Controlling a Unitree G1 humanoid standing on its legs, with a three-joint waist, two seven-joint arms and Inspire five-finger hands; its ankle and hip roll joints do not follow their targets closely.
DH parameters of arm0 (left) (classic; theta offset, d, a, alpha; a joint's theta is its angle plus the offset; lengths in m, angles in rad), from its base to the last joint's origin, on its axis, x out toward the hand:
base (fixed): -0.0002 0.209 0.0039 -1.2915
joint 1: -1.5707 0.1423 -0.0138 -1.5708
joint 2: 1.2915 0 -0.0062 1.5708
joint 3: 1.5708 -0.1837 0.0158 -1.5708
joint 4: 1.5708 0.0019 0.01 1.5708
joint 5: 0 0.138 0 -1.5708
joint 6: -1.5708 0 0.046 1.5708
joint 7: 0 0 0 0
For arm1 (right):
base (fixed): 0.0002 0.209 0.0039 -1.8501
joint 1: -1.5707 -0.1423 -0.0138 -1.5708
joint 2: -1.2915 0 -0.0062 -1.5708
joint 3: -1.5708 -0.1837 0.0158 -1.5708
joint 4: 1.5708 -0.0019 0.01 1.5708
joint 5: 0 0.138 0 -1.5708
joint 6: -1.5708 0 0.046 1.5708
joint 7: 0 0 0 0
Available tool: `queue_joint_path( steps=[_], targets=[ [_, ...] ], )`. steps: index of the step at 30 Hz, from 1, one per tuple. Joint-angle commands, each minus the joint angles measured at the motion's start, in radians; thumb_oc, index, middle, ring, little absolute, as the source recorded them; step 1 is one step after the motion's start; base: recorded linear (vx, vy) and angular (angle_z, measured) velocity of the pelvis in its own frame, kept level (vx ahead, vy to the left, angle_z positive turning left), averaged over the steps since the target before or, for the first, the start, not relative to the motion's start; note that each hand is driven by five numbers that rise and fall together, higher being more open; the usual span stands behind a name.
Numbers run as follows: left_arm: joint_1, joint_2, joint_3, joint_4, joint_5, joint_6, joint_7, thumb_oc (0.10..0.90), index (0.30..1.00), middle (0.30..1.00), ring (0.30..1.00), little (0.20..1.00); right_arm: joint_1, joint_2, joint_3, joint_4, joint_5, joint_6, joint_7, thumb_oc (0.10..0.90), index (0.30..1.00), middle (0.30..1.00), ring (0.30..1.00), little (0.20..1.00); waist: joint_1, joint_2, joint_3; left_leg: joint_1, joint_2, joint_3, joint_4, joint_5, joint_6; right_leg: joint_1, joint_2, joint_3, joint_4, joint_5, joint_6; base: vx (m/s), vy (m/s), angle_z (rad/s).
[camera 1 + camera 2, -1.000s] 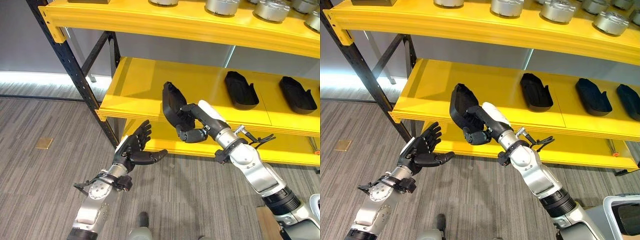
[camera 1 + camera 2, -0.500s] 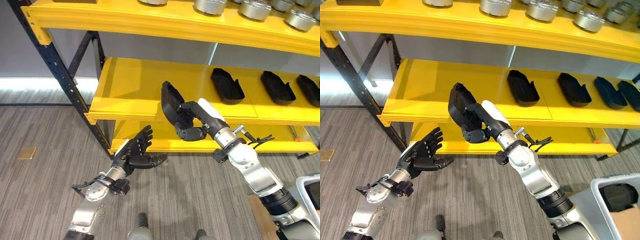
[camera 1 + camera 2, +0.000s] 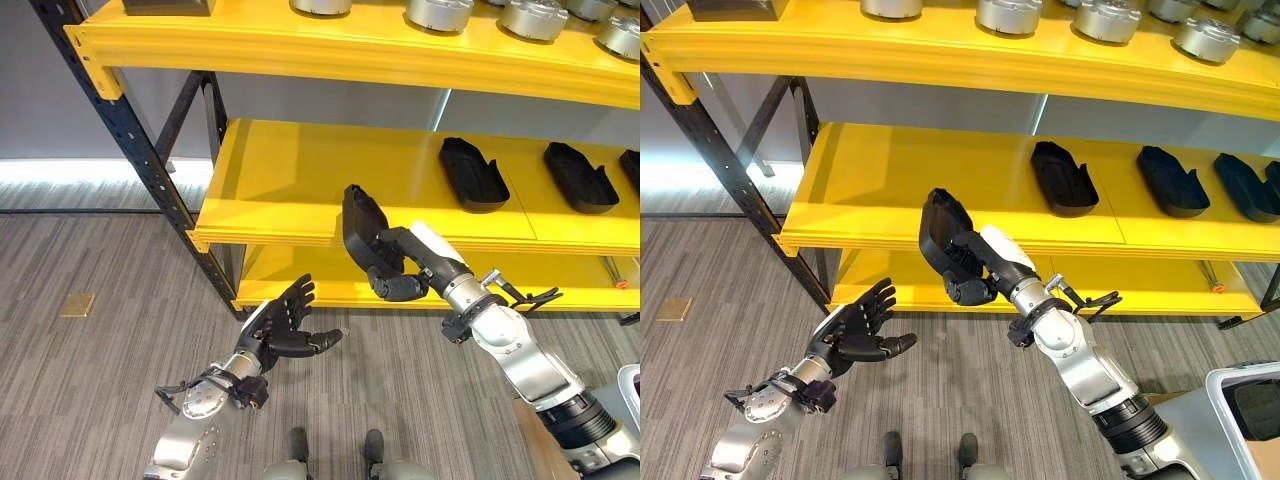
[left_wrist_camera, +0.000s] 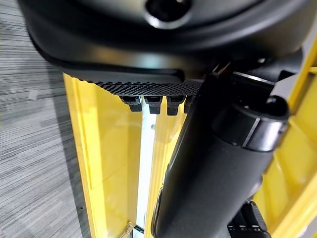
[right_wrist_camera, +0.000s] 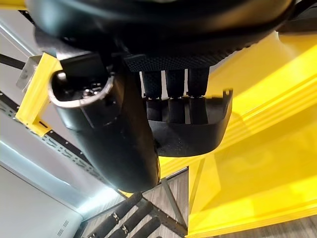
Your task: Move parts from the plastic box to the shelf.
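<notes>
Item in transit: one black moulded part (image 3: 360, 222), centre of the frame, held on end in your right hand (image 3: 398, 270) with fingers and thumb curled round its lower half; it hangs just in front of the front lip of the middle shelf (image 3: 290, 175), not yet over the board. Left hand (image 3: 283, 325), lower centre-left of the frame above the grey floor (image 3: 90, 330): fingers spread and relaxed, thumb out, holding nothing. Already stocked: black parts (image 3: 473, 173) of the same kind lie in a row on the right half of the middle shelf, three showing in the right eye view. Top shelf (image 3: 300, 45): silver round parts (image 3: 438, 11) along the upper edge. You have the left half of the middle shelf bare, so placement looks the remaining step for this piece. Plastic box corner (image 3: 1240, 400) sits lower right; how many parts it holds cannot be told.
</notes>
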Motion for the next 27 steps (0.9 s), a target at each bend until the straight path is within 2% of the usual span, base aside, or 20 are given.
queue_joint_path(
  steps=[1,7,10,13,23,24,26,27],
  targets=[
    [-0.076,-0.018,0.005,-0.088,-0.004,-0.108,-0.024,0.9,1.0,1.0,1.0,1.0,-0.119,0.017,-0.14,-0.084,0.031,-0.157,-0.133,0.4,0.3,0.3,0.3,0.3,0.01,0.002,-0.09,0.133,-0.066,-0.064,-0.007,-0.17,0.028,-0.112,-0.028,0.013,-0.039,0.12,0.06,0.1,-0.101,0.08],
    [-0.083,-0.018,0.017,-0.096,-0.01,-0.099,-0.023,0.9,1.0,1.0,1.0,1.0,-0.155,0.033,-0.105,-0.061,0.016,-0.129,-0.132,0.4,0.3,0.3,0.3,0.3,0.025,0.012,-0.109,0.142,-0.06,-0.05,-0.007,-0.174,0.02,-0.072,-0.028,-0.006,-0.042,0.082,0.042,0.09,-0.055,0.07],
    [-0.075,-0.022,0.023,-0.112,-0.013,-0.063,-0.027,0.9,1.0,1.0,1.0,1.0,-0.16,0.044,-0.093,-0.055,0.007,-0.103,-0.135,0.4,0.3,0.3,0.3,0.3,0.033,0.016,-0.12,0.136,-0.05,-0.045,-0.007,-0.165,0.008,-0.04,-0.019,-0.013,-0.042,0.055,0.028,0.1,-0.071,0.05],
    [-0.057,-0.024,0.03,-0.122,-0.009,-0.054,-0.034,0.9,1.0,1.0,1.0,1.0,-0.146,0.04,-0.1,-0.067,0.013,-0.087,-0.135,0.4,0.3,0.3,0.3,0.3,0.034,0.019,-0.126,0.133,-0.042,-0.039,-0.007,-0.161,0.0,-0.026,-0.015,-0.016,-0.042,0.04,0.021,0.08,-0.064,0.09],
    [-0.067,-0.015,0.04,-0.131,-0.024,-0.056,-0.024,0.9,1.0,1.0,1.0,1.0,-0.151,0.03,-0.095,-0.065,0.011,-0.082,-0.136,0.4,0.3,0.3,0.3,0.3,0.028,0.026,-0.125,0.136,-0.024,-0.008,0.005,-0.137,-0.022,0.014,0.003,-0.022,-0.042,0.0,-0.011,0.08,-0.121,0.0],
    [-0.07,-0.015,0.041,-0.131,-0.027,-0.056,-0.021,0.9,1.0,1.0,1.0,1.0,-0.154,0.028,-0.095,-0.064,0.011,-0.081,-0.132,0.4,0.3,0.3,0.3,0.3,0.027,0.025,-0.124,0.132,-0.025,-0.007,0.021,-0.14,-0.024,0.017,0.003,-0.022,-0.042,-0.001,-0.014,0.04,-0.204,0.01],
    [-0.085,-0.014,0.045,-0.121,-0.04,-0.072,-0.015,0.9,1.0,1.0,1.0,1.0,-0.162,0.015,-0.092,-0.051,0.008,-0.088,-0.113,0.4,0.3,0.3,0.3,0.3,0.025,0.019,-0.119,0.1,-0.024,-0.004,0.139,-0.135,-0.033,0.024,0.004,-0.034,-0.042,-0.005,-0.032,-0.01,-0.213,0.09],
    [-0.099,-0.022,0.045,-0.106,-0.039,-0.092,-0.005,0.9,1.0,1.0,1.0,1.0,-0.165,0.006,-0.087,-0.038,0.008,-0.115,-0.122,0.4,0.3,0.3,0.3,0.3,0.022,0.01,-0.107,0.055,-0.008,0.004,0.331,-0.08,-0.049,0.032,0.006,-0.056,-0.042,-0.006,-0.064,-0.03,-0.346,0.1]
  ],
)
